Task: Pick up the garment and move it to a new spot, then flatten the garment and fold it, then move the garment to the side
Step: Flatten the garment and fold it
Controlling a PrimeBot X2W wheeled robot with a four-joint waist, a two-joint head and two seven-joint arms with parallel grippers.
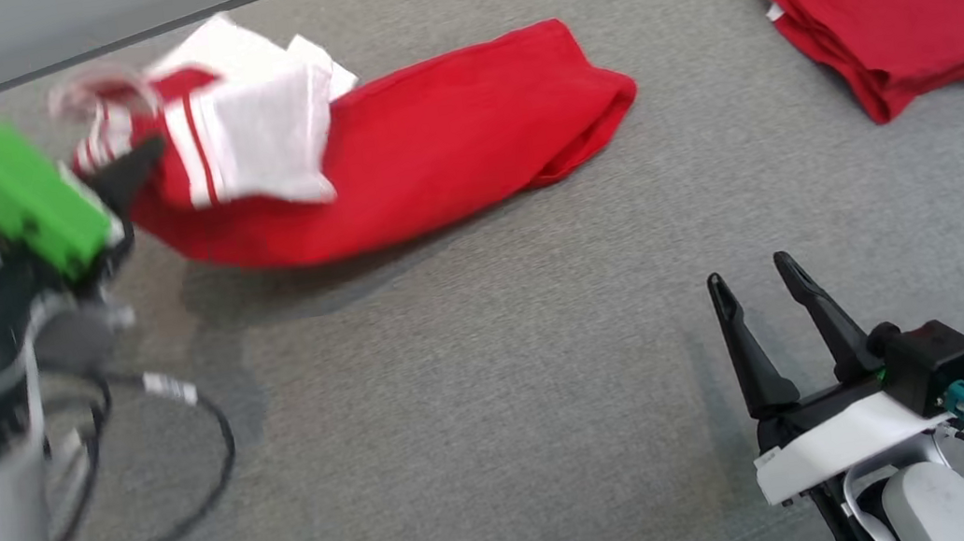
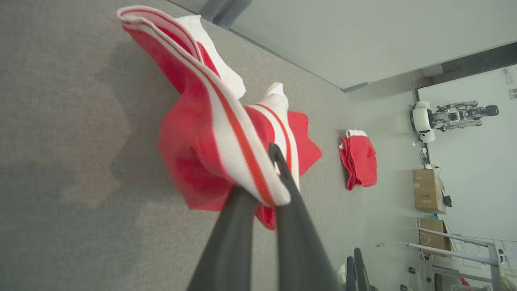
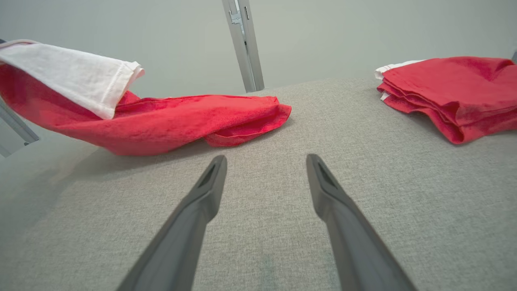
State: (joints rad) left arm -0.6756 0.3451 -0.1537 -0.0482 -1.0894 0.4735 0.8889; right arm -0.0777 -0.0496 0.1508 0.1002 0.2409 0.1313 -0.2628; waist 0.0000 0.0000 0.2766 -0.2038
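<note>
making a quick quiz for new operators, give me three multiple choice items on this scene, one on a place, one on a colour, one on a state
1. In the head view, the folded stack lies on the grey surface at the:
A. near left
B. centre
C. far right

2. Besides red, the garment shows:
A. white
B. blue
C. black

3. On the left gripper, the jaws are:
A. wide open over bare surface
B. shut on the garment's striped edge
C. shut on nothing

Answers:
1 C, the stack sits in the upper right corner of that view.
2 A, a white panel and a white striped band show.
3 B, the left wrist view shows the band pinched between the jaws and raised off the surface.
</note>
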